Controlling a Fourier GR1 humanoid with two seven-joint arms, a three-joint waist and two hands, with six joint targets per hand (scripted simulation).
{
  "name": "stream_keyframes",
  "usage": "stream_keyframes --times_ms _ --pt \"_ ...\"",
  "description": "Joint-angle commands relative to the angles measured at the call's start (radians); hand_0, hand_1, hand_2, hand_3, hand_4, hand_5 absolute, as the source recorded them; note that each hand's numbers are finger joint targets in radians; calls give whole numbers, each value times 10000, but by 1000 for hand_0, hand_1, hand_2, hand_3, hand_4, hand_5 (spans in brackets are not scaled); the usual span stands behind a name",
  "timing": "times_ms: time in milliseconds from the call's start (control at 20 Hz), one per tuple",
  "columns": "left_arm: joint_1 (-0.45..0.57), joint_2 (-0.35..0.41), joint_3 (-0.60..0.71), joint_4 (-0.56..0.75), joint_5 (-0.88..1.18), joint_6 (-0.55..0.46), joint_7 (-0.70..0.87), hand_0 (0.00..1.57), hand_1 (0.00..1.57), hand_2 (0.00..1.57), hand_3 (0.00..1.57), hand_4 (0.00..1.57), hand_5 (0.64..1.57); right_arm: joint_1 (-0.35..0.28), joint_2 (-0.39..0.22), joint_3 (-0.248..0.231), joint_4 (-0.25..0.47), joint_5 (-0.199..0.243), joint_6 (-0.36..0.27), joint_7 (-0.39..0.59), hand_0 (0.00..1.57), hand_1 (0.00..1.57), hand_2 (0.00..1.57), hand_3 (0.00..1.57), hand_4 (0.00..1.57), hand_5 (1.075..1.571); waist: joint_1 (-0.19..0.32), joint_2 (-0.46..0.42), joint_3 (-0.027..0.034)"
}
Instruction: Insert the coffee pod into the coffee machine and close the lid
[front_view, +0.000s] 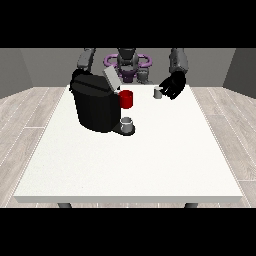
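White table (125, 165), plain. Black coffee machine (94, 102) at 10 o'clock from table centre, with grey raised lid (111, 78) and red part (126, 99) on its 3 o'clock side. Grey cup (127, 123) on the machine's dark base. Small grey coffee pod (158, 93) at 1 o'clock. Black hand (173, 85) at the view's right. Floor (25, 120) pale wood-plank pattern. Grey robot (128, 62) with purple rings.

A bare test room — more lab than kitchen.
I stand behind a white table (150, 170) on pale wood-plank flooring (30, 115), plain grey walls (15, 70) around me — only a coffee machine (95, 105) suggests home.
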Motion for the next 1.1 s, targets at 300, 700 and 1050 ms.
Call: stream_keyframes --times_ms 300,700,1050 --pt "-1254 -27 362 -285 -61 -110 508 1272 1272 1342 1293 548 1571 -734 43 44 134 -66 188 -436 0 0 0 0 497 1571 -510 656 -3" --pt "-2335 461 972 -52 247 -930 1500 1272 1272 1307 1244 512 1571 -731 -304 107 -456 -349 716 500 0 0 0 0 504 1571 -1165 137 -4" --pt "-2692 807 1116 232 180 -1160 1417 1264 1264 1319 1251 516 1571 -256 235 892 -1151 214 153 853 0 0 0 0 506 1571 -1572 119 -6"
